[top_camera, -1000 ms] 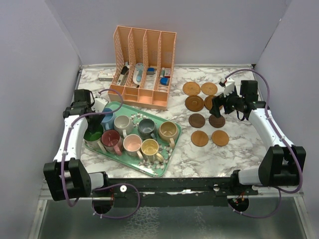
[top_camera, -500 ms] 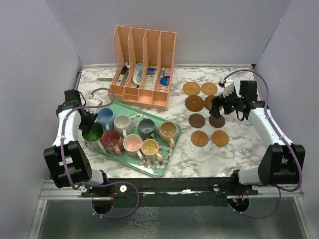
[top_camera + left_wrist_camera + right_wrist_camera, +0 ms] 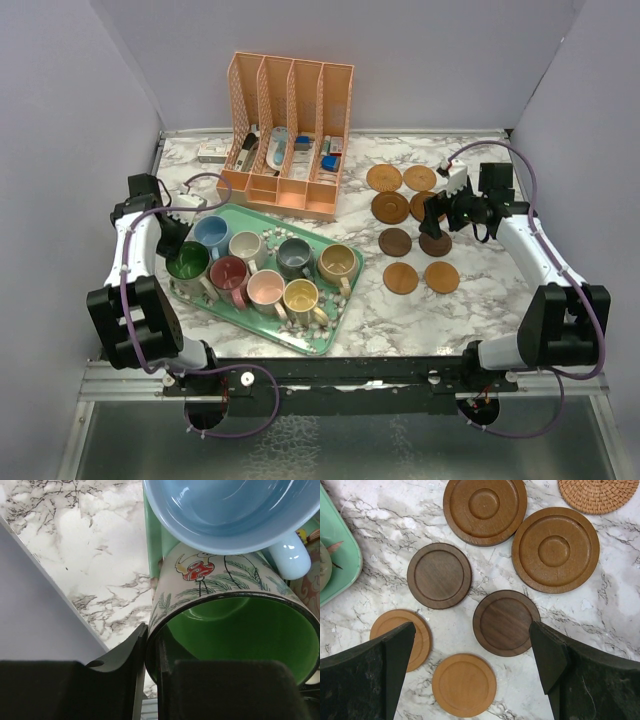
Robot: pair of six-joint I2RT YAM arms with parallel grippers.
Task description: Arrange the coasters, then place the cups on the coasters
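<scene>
The left pincer (image 3: 152, 652) grips narrowly on the rim of the green cup (image 3: 240, 630), one finger outside the wall, one inside; that cup stands at the left end of the tray (image 3: 152, 535), just beside the blue cup (image 3: 225, 510); the right pincer (image 3: 472, 642) hangs wide open above the coasters (image 3: 400, 277) on the counter (image 3: 400, 310), a dark coaster (image 3: 506, 622) seen between its fingers.

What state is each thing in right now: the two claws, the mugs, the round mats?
left gripper, shut on the green mug's wall
right gripper, open, above the coasters
green mug, upright on the tray, gripped
other cups, upright on the tray, untouched
coasters, flat on the marble, bare
</scene>
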